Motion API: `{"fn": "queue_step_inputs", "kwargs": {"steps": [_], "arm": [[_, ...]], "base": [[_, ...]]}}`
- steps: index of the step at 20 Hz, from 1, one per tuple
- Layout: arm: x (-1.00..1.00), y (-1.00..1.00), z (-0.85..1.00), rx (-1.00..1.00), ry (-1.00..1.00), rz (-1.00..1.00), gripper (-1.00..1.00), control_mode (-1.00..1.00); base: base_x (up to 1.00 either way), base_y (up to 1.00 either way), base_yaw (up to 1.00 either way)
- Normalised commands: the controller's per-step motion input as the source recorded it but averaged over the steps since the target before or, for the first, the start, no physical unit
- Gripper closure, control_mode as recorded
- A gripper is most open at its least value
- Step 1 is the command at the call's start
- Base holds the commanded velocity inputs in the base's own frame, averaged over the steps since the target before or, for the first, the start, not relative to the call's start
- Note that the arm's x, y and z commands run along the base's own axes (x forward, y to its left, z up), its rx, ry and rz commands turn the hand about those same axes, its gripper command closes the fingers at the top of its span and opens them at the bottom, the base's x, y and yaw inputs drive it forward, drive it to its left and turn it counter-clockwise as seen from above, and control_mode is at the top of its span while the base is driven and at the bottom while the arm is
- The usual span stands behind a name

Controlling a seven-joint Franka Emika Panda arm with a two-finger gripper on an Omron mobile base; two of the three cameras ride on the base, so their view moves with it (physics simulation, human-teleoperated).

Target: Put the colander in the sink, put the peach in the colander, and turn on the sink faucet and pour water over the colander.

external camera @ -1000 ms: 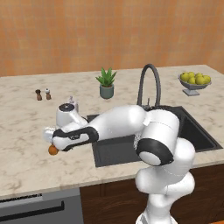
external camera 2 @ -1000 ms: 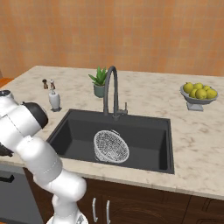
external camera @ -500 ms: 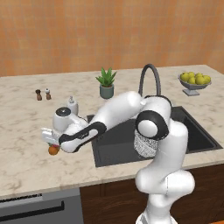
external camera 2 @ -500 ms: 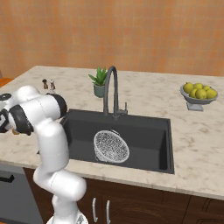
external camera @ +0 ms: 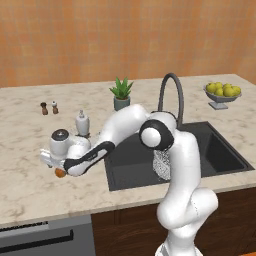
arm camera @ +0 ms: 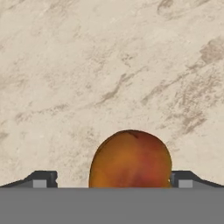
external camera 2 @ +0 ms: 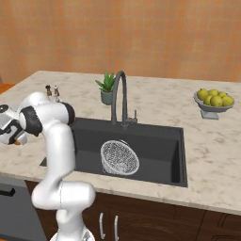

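the gripper (arm camera: 112,181) is hanging over the marble counter (external camera: 30,190) with its jaws spread wide, the peach (arm camera: 130,159) sitting between the fingertips (arm camera: 43,178), untouched. the colander (external camera 2: 119,157) is lying in the sink (external camera 2: 162,150), at three o'clock from the peach.

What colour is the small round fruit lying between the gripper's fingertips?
The small round peach is orange with a darker reddish patch, clearest in the hand view.
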Motion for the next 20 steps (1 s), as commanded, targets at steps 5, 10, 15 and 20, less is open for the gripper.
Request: {"fn": "queue_step_inputs", "kwargs": {"steps": [5, 10, 15, 20], "arm": [[0.25, 0.01, -0.61, 0.00, 0.11, -0.07, -1.00, -1.00], [0.03, -0.26, -0.92, 0.00, 0.24, -0.16, -1.00, -1.00], [-0.03, -0.24, -0.95, 0.00, 0.27, -0.22, 1.00, -1.00], [-0.57, -0.40, -0.50, 0.00, 0.04, -0.27, 1.00, -1.00]], "base": [[0.00, 0.00, 0.00], [0.00, 0.00, 0.00], [0.00, 0.00, 0.00], [0.00, 0.00, 0.00]]}}
